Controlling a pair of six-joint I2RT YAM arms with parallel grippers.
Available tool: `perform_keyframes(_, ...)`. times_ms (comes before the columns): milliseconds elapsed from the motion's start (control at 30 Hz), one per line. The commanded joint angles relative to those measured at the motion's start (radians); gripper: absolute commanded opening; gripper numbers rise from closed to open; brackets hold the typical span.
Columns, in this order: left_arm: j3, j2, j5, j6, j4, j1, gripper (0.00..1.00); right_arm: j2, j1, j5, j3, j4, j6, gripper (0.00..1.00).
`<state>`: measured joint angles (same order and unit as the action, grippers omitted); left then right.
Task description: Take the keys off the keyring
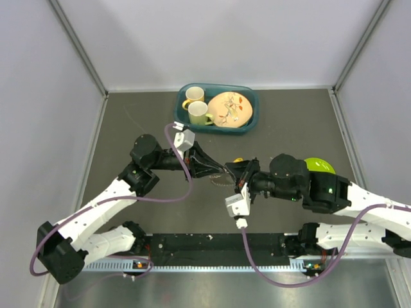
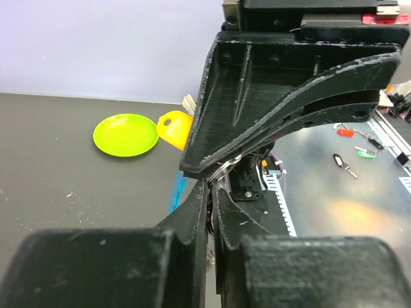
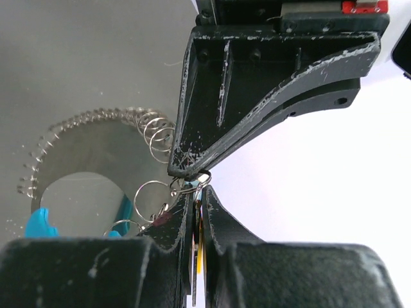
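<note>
Over table [image 1: 138, 119] centre, left gripper [image 1: 216, 172], right gripper [image 1: 238, 176] tip-to-tip, clamping keyring [image 1: 225, 180].

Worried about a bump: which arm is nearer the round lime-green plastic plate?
Right. The right arm reaches over the near edge of the round lime-green plastic plate in the top view; the left arm is far off, on the other side of the table.

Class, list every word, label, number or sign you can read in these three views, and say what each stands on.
None legible in any view.
The plate in the teal tray: small dark and red marks, too small to read as text.
The red strip atop the right wrist view: too blurred to read.
</note>
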<state>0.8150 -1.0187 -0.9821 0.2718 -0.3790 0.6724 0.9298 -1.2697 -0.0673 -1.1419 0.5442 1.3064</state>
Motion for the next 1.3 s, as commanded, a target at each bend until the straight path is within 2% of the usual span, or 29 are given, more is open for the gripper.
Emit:
perform_keyframes(0, 0.003, 0.029, -0.067, 0.018, -0.058, 0.013, 0.00, -0.014, -0.007, -0.051, 0.008, -0.066, -0.016, 0.00)
perform_keyframes(267, -0.005, 0.017, -0.043, 0.099, -0.089, 0.012, 0.00, -0.034, -0.005, -0.086, 0.027, -0.066, -0.033, 0.00)
perform_keyframes(500, -0.083, 0.009, -0.013, 0.305, -0.354, -0.007, 0.00, -0.051, -0.005, -0.086, 0.051, -0.066, -0.048, 0.00)
perform_keyframes(567, -0.082, -0.004, -0.018, 0.325, -0.353, -0.007, 0.00, -0.059, -0.005, -0.077, 0.054, -0.066, -0.052, 0.00)
perform_keyframes(600, -0.079, -0.009, -0.027, 0.316, -0.334, -0.007, 0.00, -0.060, -0.007, -0.072, 0.053, -0.066, -0.059, 0.00)
perform_keyframes(667, -0.066, -0.006, -0.043, 0.247, -0.247, -0.008, 0.12, -0.065, -0.005, -0.065, 0.044, -0.066, -0.062, 0.00)
perform_keyframes(767, -0.040, 0.032, -0.024, 0.097, -0.080, -0.008, 0.35, -0.068, -0.005, -0.049, 0.037, -0.063, -0.059, 0.00)
perform_keyframes(833, -0.008, 0.064, -0.001, -0.032, 0.053, -0.007, 0.39, -0.066, -0.007, -0.040, 0.034, -0.058, -0.058, 0.00)
perform_keyframes(933, 0.024, 0.080, -0.004, -0.123, 0.115, -0.007, 0.44, -0.071, -0.005, -0.008, 0.030, -0.047, -0.059, 0.00)
perform_keyframes(1000, 0.055, 0.074, -0.012, -0.150, 0.158, -0.008, 0.49, -0.066, -0.005, 0.007, 0.027, -0.040, -0.058, 0.00)
perform_keyframes(1267, 0.118, -0.020, -0.093, -0.146, 0.173, -0.007, 0.49, -0.042, -0.005, 0.026, 0.002, -0.023, -0.045, 0.00)
